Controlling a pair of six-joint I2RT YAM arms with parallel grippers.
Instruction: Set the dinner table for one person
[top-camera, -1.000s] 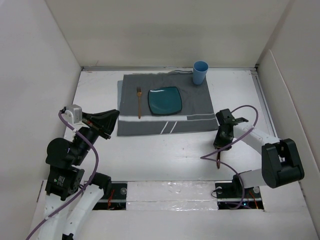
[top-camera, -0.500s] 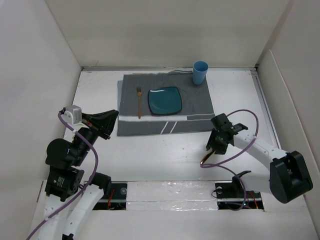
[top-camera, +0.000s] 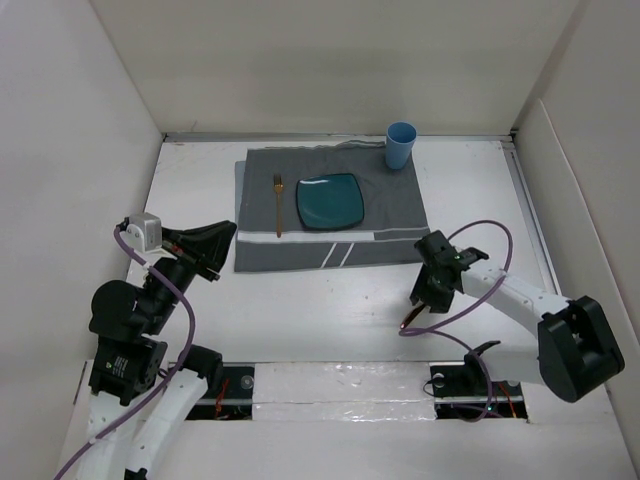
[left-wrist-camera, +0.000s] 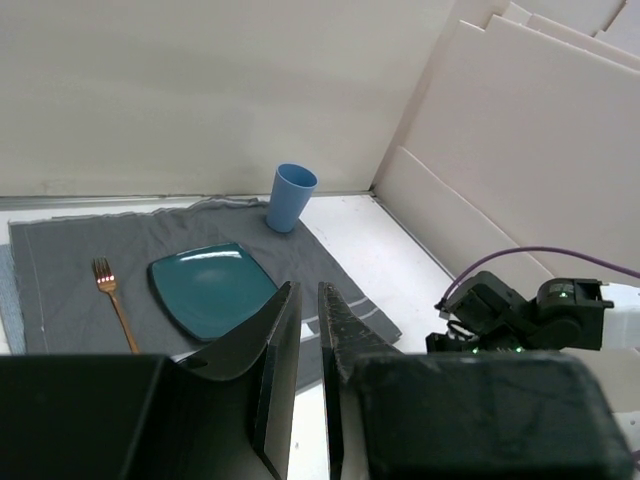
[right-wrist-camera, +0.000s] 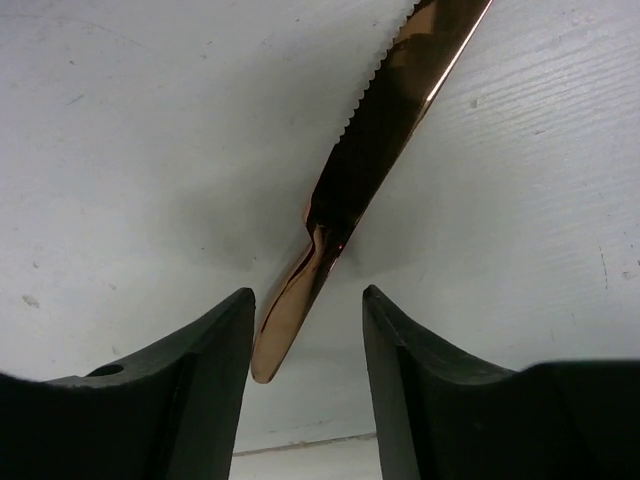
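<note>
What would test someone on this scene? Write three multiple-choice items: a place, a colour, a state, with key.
1. Where does the fork lie? A) on the placemat, left of the plate B) on top of the plate C) in a glass
2. What colour is the cup? A) red B) blue C) black
3. How is the right claw? A) shut on the cup B) shut on the fork C) open, astride the knife
Key: A, it lies on the cloth beside the plate; B, light blue; C, gaps show either side of the knife on the dinner table.
</note>
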